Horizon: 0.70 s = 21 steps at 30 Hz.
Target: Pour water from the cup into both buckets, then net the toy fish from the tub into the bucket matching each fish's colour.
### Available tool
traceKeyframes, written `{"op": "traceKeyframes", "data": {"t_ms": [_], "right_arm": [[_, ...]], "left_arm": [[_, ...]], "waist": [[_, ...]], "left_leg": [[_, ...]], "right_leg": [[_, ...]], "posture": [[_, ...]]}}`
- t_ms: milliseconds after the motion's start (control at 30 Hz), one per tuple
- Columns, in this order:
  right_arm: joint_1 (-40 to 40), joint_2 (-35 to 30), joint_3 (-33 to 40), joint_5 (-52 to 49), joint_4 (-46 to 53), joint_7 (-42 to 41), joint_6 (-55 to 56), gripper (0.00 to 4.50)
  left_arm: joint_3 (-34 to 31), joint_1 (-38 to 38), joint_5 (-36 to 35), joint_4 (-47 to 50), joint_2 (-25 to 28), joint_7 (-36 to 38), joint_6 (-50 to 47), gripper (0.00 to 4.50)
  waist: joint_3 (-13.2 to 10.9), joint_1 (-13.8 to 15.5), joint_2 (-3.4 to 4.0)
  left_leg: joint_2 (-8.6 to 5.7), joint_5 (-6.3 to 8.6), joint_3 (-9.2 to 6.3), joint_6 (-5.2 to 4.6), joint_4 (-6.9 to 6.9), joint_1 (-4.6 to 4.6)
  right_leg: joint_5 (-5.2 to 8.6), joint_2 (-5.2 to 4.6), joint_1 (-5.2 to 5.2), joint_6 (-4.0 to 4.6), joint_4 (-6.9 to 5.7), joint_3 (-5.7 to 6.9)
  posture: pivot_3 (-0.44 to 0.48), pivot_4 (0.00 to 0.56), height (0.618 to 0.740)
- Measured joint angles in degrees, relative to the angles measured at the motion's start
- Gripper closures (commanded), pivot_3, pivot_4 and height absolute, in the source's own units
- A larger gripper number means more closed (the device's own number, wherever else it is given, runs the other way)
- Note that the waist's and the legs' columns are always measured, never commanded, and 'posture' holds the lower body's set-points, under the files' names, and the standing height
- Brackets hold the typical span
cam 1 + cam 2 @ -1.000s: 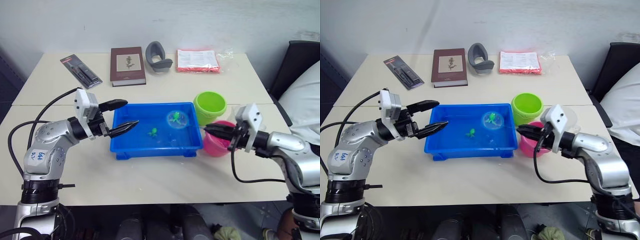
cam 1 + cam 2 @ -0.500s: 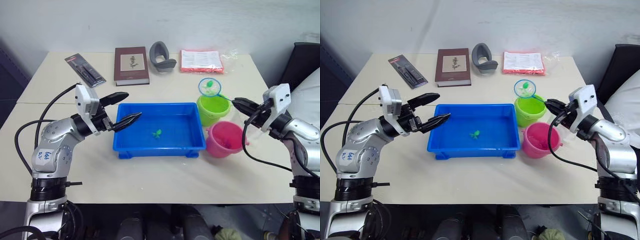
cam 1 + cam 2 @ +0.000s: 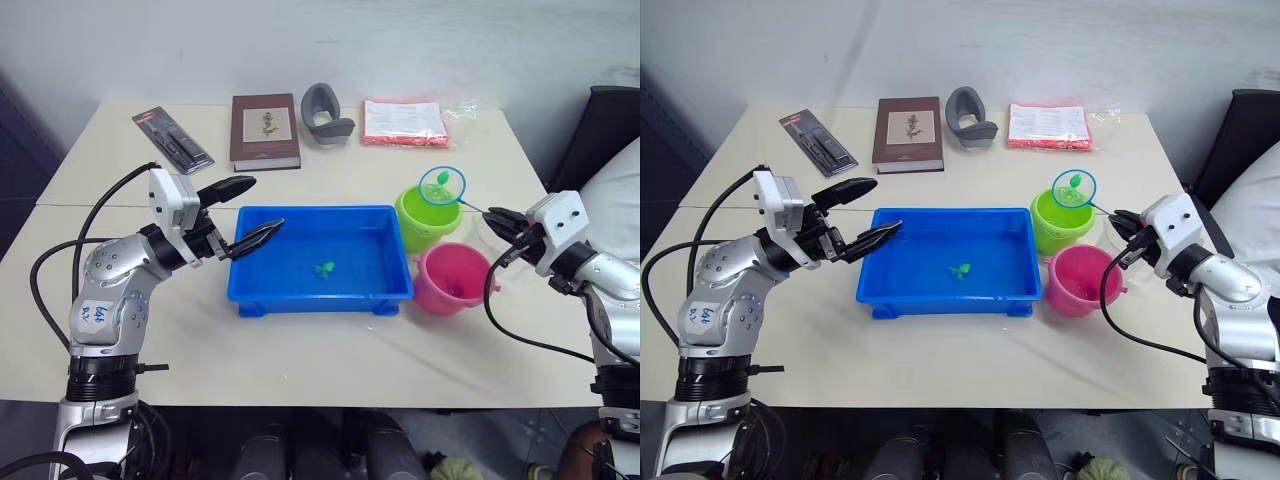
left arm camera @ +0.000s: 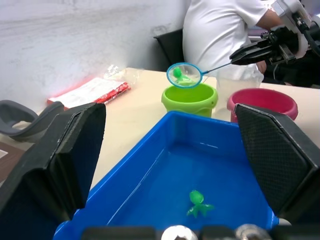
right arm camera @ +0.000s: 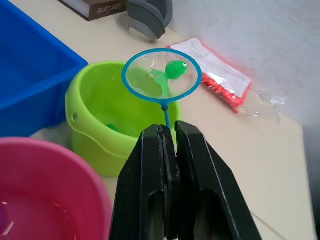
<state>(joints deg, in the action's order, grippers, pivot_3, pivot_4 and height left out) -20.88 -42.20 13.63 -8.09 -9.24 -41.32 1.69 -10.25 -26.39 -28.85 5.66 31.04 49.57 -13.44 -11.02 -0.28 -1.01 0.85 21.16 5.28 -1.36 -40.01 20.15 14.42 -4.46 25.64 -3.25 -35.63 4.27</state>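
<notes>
right claw (image 3: 1120, 222) is clamped on the net (image 3: 441, 186) handle, jaws tight together in the wrist view. handle runs from the claw toward the robot's left and slightly away from it, hoop at the far end sitting above the green bucket (image 3: 424, 219), over its rim on the claw's side. one green fish (image 5: 176, 69) lies in the mesh. so the relation that matters: bucket is straight below the hoop, colour matches, next move is probably a wrist roll to tip the fish out; looks like no more reach is needed. risk is the fish clinging to the mesh or dropping outside the rim. pink bucket (image 3: 452, 279) is just beside the green one, nearer the robot, with water in it. clear cup (image 4: 236, 89) stands behind the buckets in the left wrist view. left claw (image 3: 242, 213) is open, empty, hovering over the left end of the tub (image 3: 258, 300), jaws spread wide. tub is centre of the table (image 3: 300, 360), one green fish (image 3: 323, 269) left in it near the middle; no pink ones that i can see. right arm is the one nearer both buckets, left nearer the tub. a second green shape lies down inside the green bucket, likely a fish. writing: white label on the left forearm, handwritten, not readable. book (image 3: 265, 131) cover has a small picture, title too small to read. a person in a white shirt (image 4: 225, 25) sits past the table's right end.
</notes>
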Motion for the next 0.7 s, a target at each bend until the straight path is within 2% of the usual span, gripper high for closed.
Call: {"op": "traceKeyframes", "data": {"t_ms": [300, 700], "right_arm": [[0.5, -2.8, -3.2, 12.2, -3.9, 7.2, 14.3, 4.50], [1.7, -7.4, -7.1, 29.3, -9.8, 22.3, 27.8, 4.50]], "left_arm": [[0.0, -0.8, 0.0, -2.9, 2.5, 2.8, 0.4, 0.07], [0.4, -0.8, 0.0, -3.7, 1.1, 2.4, 0.4, 0.07]], "waist": [[0.0, 0.2, 0.01], [0.0, 0.0, 0.01]], "left_leg": [[0.00, -0.03, 0.01, 0.04, -0.01, -0.02], [0.00, -0.06, 0.04, 0.08, -0.01, -0.04]], "right_leg": [[0.00, -0.01, 0.00, 0.00, 0.02, -0.02], [0.01, 0.00, 0.00, 0.01, 0.05, -0.06]], "posture": [[0.000, 0.150, 0.740], [0.000, 0.150, 0.740]]}}
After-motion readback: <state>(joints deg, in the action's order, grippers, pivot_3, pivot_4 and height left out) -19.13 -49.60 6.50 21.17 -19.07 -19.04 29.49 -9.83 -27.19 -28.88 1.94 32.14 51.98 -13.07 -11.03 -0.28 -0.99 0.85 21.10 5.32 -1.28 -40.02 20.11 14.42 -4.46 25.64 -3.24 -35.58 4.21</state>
